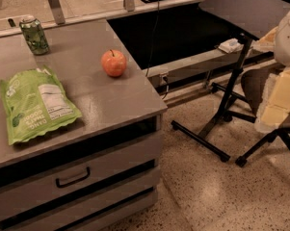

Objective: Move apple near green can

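Note:
The apple (pixel 113 63) is small, round and red-orange with a short dark stem. It sits on the grey counter (pixel 111 105) near its far right corner. The green can (pixel 34 35) stands upright at the counter's far left, with a patterned label and a silver top. A wide stretch of counter lies between apple and can. My gripper (pixel 279 100) shows as pale cream and white parts at the right edge of the view, out over the floor. It is well to the right of the counter and far from the apple, touching nothing.
A large flat bright-green snack bag (pixel 34 104) lies on the counter's left front. The counter has drawers with a dark handle (pixel 72 178). A black stand (pixel 221 114) and chair legs (pixel 265 148) stand on the speckled floor to the right.

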Tool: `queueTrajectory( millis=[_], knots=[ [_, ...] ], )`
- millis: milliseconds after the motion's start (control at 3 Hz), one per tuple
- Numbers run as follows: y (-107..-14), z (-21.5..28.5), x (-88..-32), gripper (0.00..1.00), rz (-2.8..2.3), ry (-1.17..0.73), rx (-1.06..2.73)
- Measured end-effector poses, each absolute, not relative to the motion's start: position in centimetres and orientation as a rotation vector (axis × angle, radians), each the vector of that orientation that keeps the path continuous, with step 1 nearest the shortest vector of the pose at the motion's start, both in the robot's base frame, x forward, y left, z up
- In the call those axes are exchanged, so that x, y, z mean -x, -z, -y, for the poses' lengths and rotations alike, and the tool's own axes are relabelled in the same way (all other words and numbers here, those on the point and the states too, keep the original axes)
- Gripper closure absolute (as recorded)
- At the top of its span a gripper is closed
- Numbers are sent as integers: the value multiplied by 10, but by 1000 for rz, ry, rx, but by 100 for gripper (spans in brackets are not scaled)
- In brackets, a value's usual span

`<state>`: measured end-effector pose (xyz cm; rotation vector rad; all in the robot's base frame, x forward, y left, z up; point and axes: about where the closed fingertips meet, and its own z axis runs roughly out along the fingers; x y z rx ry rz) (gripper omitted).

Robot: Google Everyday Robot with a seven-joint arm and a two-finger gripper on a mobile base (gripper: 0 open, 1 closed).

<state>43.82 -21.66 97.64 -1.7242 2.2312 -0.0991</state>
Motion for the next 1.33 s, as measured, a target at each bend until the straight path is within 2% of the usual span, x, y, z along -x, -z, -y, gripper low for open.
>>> queueTrajectory(
  millis=[667, 1333],
  knots=[
    [-984, 198, -460, 0, -2137, 55, 1723],
    [-1030, 85, -580, 0, -1747, -231, 1651]
  ],
)
